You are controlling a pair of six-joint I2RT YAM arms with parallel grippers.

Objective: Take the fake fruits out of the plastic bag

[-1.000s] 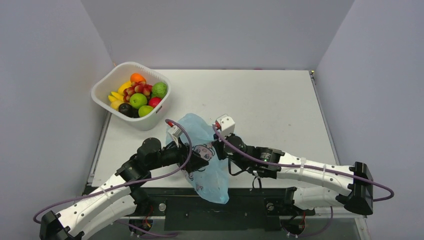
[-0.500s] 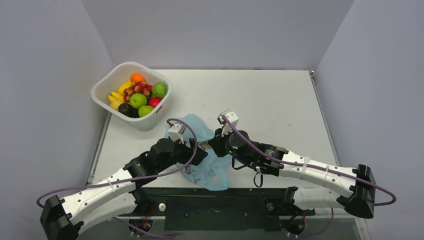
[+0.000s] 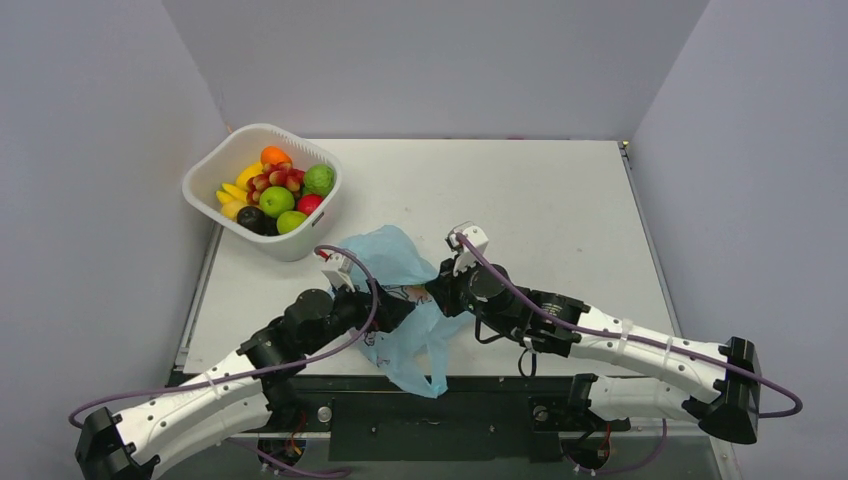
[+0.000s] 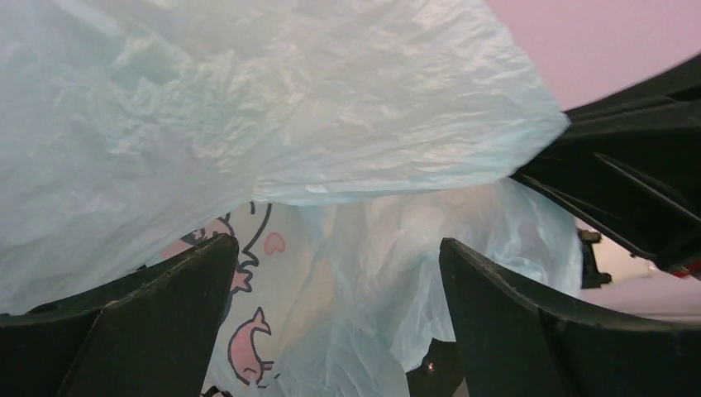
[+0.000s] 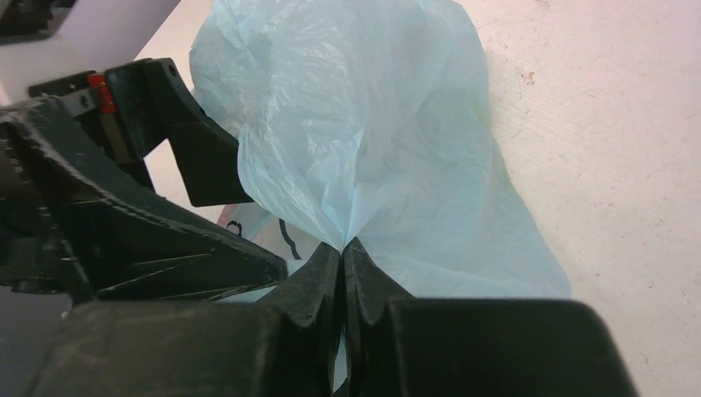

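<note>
— White table (image 3: 560, 200), grey walls. What's the right claw (image 5: 343, 248) doing?
— Pinched tight on a fold of the plastic bag (image 5: 372, 124), near edge. The left claw (image 4: 336, 246) gapes wide, film draped over it.
— The fake fruits (image 3: 272, 180)?
— Heaped in the white basket (image 3: 300, 245), far left, well apart from the bag.

No readable text from my seat.
The bag (image 4: 347, 124) carries only printed drawings, no words I can make out: a pink dolphin (image 4: 250, 346), a small heart (image 4: 275, 242) and dark curved outlines; the other two views show nothing legible either.
</note>
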